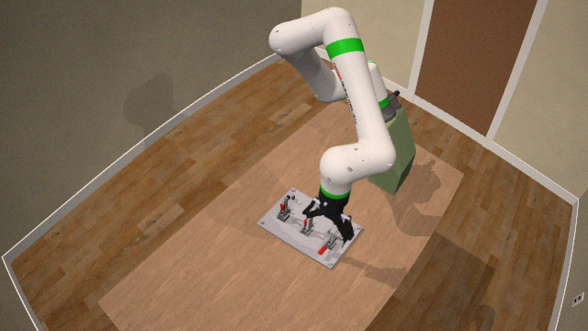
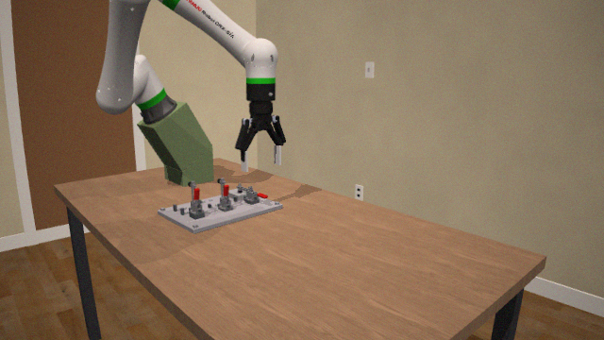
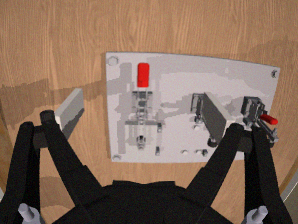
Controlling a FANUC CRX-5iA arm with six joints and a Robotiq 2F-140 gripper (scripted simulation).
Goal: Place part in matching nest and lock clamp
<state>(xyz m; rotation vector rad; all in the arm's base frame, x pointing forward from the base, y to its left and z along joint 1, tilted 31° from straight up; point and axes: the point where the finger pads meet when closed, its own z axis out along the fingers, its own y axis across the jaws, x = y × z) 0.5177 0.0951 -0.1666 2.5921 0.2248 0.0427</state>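
Note:
The fixture plate [image 1: 294, 238] [image 2: 218, 218] [image 3: 175, 75] carries three nests with clamps. A pale grey block that looks like the part [image 2: 235, 195] sits in the end nest, under that clamp's bar; its exact seating is too small to tell. That clamp's red handle [image 1: 322, 250] [image 2: 262, 195] [image 3: 143, 75] lies down, pointing outward; whether it rests on its stop cannot be told. The middle clamp's handle [image 1: 306, 222] [image 2: 226, 190] and the far clamp's handle [image 1: 282, 207] [image 2: 196, 194] stand up, bars raised. My gripper [image 2: 260, 164] [image 3: 143, 101] is wide open and empty, above the end nest.
The fixture lies on the wooden table [image 1: 207, 257] [image 2: 330, 246]. The two raised clamps stand up from the plate beside the end nest; in the wrist view the right finger overlaps the middle clamp. The green robot pedestal [image 1: 400, 156] [image 2: 181, 146] stands behind the fixture.

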